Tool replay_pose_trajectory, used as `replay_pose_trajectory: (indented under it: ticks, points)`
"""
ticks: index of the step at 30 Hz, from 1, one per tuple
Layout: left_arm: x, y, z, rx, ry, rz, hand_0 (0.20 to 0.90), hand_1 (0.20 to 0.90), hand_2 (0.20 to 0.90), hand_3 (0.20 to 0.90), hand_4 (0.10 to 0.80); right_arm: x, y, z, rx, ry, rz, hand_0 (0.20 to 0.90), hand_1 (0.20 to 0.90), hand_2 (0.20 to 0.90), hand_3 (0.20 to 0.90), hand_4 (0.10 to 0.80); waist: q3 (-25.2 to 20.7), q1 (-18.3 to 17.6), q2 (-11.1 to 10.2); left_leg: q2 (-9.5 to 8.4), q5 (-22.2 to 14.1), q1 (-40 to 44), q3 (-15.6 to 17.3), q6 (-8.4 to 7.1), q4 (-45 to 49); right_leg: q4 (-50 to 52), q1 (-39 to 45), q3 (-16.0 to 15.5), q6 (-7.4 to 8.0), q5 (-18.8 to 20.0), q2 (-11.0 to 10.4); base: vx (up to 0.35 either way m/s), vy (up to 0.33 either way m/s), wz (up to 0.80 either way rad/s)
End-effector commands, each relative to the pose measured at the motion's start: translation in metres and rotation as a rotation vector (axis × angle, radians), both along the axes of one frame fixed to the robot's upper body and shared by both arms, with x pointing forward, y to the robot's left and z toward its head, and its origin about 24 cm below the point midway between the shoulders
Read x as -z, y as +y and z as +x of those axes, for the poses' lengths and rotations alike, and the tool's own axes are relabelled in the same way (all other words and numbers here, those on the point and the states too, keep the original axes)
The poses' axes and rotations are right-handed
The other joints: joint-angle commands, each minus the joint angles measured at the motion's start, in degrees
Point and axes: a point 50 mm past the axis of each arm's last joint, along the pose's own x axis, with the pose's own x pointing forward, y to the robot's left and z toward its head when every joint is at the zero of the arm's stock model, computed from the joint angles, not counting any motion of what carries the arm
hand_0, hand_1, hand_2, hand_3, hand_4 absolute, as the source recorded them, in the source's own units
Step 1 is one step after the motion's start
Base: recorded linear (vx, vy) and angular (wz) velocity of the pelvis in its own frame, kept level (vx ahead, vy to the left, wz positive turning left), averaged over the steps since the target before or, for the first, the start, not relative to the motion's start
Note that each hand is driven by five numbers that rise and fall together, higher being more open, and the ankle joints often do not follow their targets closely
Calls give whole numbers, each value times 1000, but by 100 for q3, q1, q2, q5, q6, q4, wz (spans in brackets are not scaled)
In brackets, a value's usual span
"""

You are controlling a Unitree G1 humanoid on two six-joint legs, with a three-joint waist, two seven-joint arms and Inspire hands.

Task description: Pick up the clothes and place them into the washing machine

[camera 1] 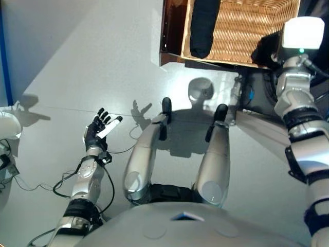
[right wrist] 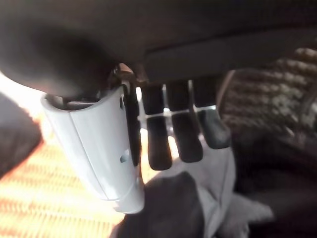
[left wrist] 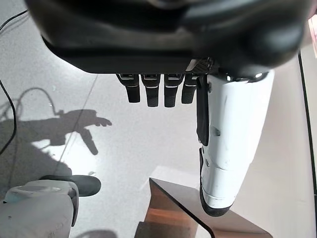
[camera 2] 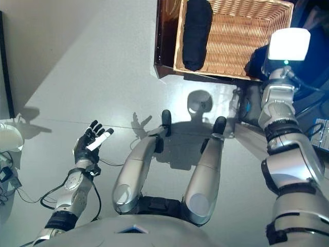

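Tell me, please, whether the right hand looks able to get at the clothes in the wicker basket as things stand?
Probably yes: the right hand hangs just above a garment in the wicker basket, nothing between.

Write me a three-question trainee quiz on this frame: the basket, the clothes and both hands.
1. True or false: the left hand holds a garment.
2. Which hand is over the wicker basket? A) left B) right C) neither
3. Fill in: the dark rolled garment lies along the basket's ____ side, seen from the robot.

Key
1. False: it hangs open over the bare floor, holding nothing.
2. B: the right hand reaches over the basket, its fingers straight above grey and dark clothes.
3. Left.
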Motion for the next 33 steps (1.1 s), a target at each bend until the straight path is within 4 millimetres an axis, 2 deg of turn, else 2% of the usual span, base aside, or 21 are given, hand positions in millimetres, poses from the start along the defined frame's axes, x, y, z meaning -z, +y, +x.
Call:
replay_pose_trajectory:
  ticks: [1, 7, 12, 13, 14, 20, 30, 33]
  points:
    - [-3, 32, -23, -96, -5, 104, 900, 900, 900, 900, 800, -20, -15, -8, 40, -139, -39, 200, 200, 200, 200, 300, -480, 14, -87, 255, -387, -69, -156, -533, 120, 80, -144, -160, -415, 33, 129, 6, -6, -7]
    - [-3, 31, -24, -92, -9, 101, 900, 900, 900, 900, 800, -19, -25, -13, 82, -176, 18, 200, 200, 200, 200, 300, -510, 25, -77, 243, -362, -65, -150, -530, 76, 8, -126, -158, -401, 68, 109, 1, 0, -1]
    - [0, 31, -26, -94, 4, 99, 900, 900, 900, 900, 800, -13, -26, -13, 94, -141, 12, 200, 200, 200, 200, 300, -516, 58, -37, 241, -339, -61, -151, -529, 36, -9, -133, -171, -402, 73, 98, 0, 0, 0]
    - [0, 32, -27, -95, 6, 101, 900, 900, 900, 900, 800, -13, -27, -13, 97, -135, 9, 433, 433, 433, 433, 467, -511, 56, -38, 242, -333, -59, -147, -532, 37, -10, -131, -170, -403, 76, 98, 0, 0, 0]
    - [0, 31, -27, -93, 7, 102, 900, 900, 900, 900, 800, -11, -27, -13, 101, -118, 1, 900, 900, 900, 900, 800, -511, 62, -30, 244, -328, -49, -148, -532, 23, -12, -129, -165, -404, 77, 103, 0, 0, 0]
    - [1, 32, -27, -90, 13, 104, 900, 900, 900, 900, 800, -14, -23, -7, 90, -67, -80, 900, 900, 900, 900, 800, -515, 91, -18, 237, -324, -57, -155, -532, 34, -13, -131, -163, -403, 80, 95, 0, 0, 0]
    - [0, 32, -28, -74, 12, 115, 900, 900, 900, 900, 800, -32, -7, 8, 41, -5, -247, 900, 900, 900, 900, 800, -407, 145, -40, 259, -362, -188, -117, -537, 212, 58, -235, -142, -408, 93, 113, -1, 0, 0]
    - [0, 32, -27, -66, 12, 119, 900, 900, 900, 900, 800, -34, -6, 10, 45, -4, -249, 900, 900, 900, 900, 800, -382, 159, -45, 260, -351, -201, -118, -537, 208, 46, -241, -155, -400, 111, 104, 0, 0, 0]
